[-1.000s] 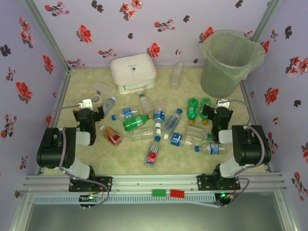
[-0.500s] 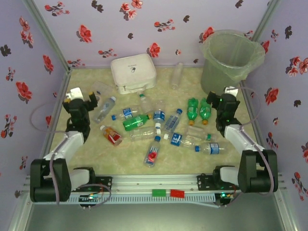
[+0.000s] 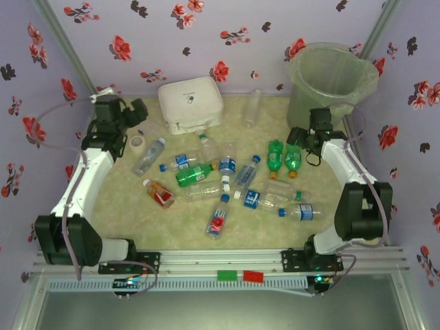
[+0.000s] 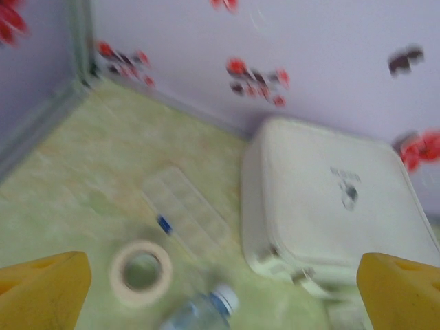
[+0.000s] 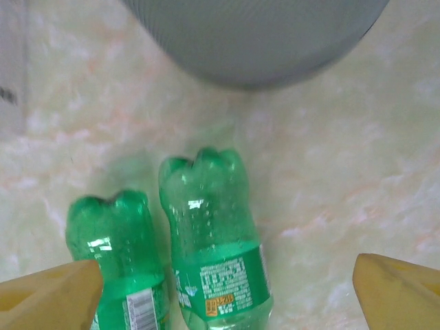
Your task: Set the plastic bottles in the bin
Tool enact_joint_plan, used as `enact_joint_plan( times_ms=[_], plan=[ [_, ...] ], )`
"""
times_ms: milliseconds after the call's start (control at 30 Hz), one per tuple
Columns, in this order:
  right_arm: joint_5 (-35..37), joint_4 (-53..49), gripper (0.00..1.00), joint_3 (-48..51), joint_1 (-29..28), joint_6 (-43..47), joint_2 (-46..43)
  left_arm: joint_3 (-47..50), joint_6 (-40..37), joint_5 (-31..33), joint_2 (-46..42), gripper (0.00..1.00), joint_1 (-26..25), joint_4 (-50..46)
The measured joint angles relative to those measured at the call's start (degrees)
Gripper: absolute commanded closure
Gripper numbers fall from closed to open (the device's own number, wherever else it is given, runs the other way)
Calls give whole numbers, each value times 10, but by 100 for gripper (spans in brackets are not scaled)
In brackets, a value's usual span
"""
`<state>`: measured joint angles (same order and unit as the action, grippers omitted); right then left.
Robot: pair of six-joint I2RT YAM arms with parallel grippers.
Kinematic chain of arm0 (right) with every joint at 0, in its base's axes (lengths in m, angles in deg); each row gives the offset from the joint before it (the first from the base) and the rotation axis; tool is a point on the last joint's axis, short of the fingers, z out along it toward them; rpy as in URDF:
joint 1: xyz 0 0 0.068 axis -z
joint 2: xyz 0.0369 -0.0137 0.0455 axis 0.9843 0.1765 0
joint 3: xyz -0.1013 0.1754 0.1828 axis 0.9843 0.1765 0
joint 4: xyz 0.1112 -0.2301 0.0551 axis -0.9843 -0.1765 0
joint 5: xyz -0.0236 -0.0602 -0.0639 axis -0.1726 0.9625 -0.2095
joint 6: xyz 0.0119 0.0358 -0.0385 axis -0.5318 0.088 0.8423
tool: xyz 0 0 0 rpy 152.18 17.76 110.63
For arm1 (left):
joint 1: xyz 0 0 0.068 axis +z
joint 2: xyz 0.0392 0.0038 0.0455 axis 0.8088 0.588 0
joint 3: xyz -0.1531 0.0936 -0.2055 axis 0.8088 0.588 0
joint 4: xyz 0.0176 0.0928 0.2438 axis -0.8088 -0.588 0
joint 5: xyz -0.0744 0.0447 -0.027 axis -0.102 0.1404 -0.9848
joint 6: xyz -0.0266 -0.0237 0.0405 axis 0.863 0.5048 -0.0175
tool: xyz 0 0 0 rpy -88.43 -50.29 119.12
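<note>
Right gripper is hovering wide open over two green bottles beside the bin; left gripper is hanging released near white box.

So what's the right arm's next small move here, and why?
Probably lower the right gripper onto the green bottle centred in its wrist view, then close. The jaws stand wide open above that bottle, which lies flat beside a second green bottle, base toward the bin close by.
</note>
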<state>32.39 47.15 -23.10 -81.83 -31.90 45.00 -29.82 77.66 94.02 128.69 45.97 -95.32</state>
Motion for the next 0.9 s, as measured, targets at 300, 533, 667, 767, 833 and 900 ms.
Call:
enact_joint_plan(
  times_ms=[300, 533, 667, 767, 833, 900],
  plan=[
    [-23, -66, 17, -54, 0, 50, 101, -57, 63, -31, 105, 0, -120, -73],
    [-23, -66, 24, -58, -4, 63, 148, -71, 110, -35, 132, 0, -122, -109],
    [-23, -60, 28, -58, -6, 64, 174, -66, 115, -35, 126, 0, -109, -113],
    [-23, -54, 33, -58, -7, 64, 189, -28, 124, -37, 92, 0, -90, -97],
    [-23, -51, 37, -58, -9, 64, 193, 0, 128, -37, 64, 0, -79, -85],
    [-23, -49, 42, -58, -10, 66, 193, 27, 135, -37, 32, 0, -70, -71]
  ],
)
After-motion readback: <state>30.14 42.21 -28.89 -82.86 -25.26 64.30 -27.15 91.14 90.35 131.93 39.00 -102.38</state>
